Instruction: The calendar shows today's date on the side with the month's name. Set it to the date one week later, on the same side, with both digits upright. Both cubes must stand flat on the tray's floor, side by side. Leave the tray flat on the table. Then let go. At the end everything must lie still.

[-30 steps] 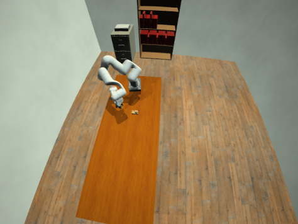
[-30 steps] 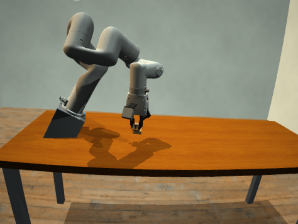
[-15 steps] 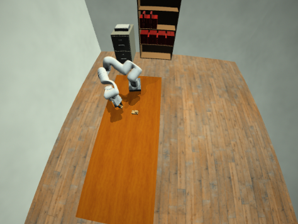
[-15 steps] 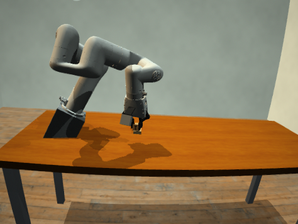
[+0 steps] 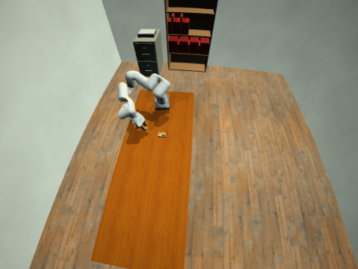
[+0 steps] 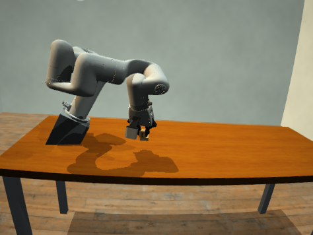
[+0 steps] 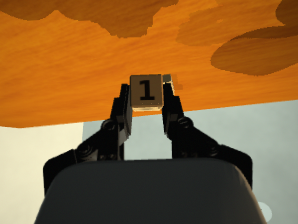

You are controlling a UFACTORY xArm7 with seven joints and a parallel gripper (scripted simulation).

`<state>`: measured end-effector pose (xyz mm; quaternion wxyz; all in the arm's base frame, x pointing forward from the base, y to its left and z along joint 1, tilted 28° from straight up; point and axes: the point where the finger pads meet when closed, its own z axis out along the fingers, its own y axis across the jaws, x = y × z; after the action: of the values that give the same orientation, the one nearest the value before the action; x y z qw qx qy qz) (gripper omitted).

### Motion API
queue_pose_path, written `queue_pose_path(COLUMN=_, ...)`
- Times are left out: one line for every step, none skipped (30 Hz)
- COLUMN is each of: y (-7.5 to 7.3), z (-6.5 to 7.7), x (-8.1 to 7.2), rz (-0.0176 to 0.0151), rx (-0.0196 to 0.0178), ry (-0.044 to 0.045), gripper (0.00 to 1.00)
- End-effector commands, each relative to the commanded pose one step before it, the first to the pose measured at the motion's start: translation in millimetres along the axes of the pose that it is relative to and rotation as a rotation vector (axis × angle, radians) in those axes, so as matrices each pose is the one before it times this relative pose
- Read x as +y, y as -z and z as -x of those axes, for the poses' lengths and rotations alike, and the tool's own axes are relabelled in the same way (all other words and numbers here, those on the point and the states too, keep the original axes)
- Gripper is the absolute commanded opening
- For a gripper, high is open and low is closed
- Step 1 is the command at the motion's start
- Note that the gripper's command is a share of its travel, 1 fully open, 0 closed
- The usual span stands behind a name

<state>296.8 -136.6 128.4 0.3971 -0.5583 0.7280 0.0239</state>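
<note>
Orange wooden table (image 6: 214, 148) carries the scene: a small pale wooden cube (image 7: 146, 92) showing a black "1" is pinched between the black gripper (image 7: 146, 107) fingers, lifted above the tabletop near its edge. Well apart on the table sits the small wooden calendar tray (image 5: 162, 134).

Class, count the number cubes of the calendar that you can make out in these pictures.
1: a pale cube showing digit 1, clamped in the gripper above the orange table. The second probably sits in the small tray, too small to tell.
</note>
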Motion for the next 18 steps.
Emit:
queue_pose_path(y=0.45, z=-1.08, x=-0.16, rz=0.00196, rx=-0.12040, ry=0.00649, gripper=0.27)
queue_pose_path(y=0.02, z=-0.88, x=0.09, rz=-0.00047, rx=-0.00889, ry=0.00058, gripper=0.27)
queue_pose_path(y=0.22, z=-1.68, x=0.00, rz=0.00001, rx=0.00000, ry=0.00000, gripper=0.27)
queue_pose_path(y=0.04, z=-0.27, x=0.00, rz=0.00000, rx=0.00000, ry=0.00000, gripper=0.27)
queue_pose_path(y=0.00, z=0.00, x=0.00, rz=0.00000, rx=0.00000, ry=0.00000, gripper=0.27)
queue_pose_path(y=0.00, z=0.00, x=0.00, rz=0.00000, rx=0.00000, ry=0.00000, gripper=0.27)
queue_pose_path(y=0.00, z=0.00, x=0.00, rz=0.00000, rx=0.00000, ry=0.00000, gripper=0.27)
queue_pose_path(y=0.00, z=0.00, x=0.00, rz=0.00000, rx=0.00000, ry=0.00000, gripper=0.27)
queue_pose_path(y=0.00, z=0.00, x=0.00, rz=0.00000, rx=0.00000, ry=0.00000, gripper=0.27)
queue_pose_path(y=0.00, z=0.00, x=0.00, rz=0.00000, rx=0.00000, ry=0.00000, gripper=0.27)
queue_pose_path(y=0.00, z=0.00, x=0.00, rz=0.00000, rx=0.00000, ry=0.00000, gripper=0.27)
queue_pose_path(y=0.00, z=0.00, x=0.00, rz=0.00000, rx=0.00000, ry=0.00000, gripper=0.27)
queue_pose_path(y=0.00, z=0.00, x=0.00, rz=0.00000, rx=0.00000, ry=0.00000, gripper=0.27)
queue_pose_path(y=0.00, z=0.00, x=0.00, rz=0.00000, rx=0.00000, ry=0.00000, gripper=0.27)
queue_pose_path(y=0.00, z=0.00, x=0.00, rz=0.00000, rx=0.00000, ry=0.00000, gripper=0.27)
queue_pose_path(y=0.00, z=0.00, x=0.00, rz=0.00000, rx=0.00000, ry=0.00000, gripper=0.27)
queue_pose_path(y=-0.01, z=-0.01, x=0.00, rz=0.00000, rx=0.00000, ry=0.00000, gripper=0.27)
queue_pose_path(y=-0.03, z=-0.02, x=0.00, rz=0.00000, rx=0.00000, ry=0.00000, gripper=0.27)
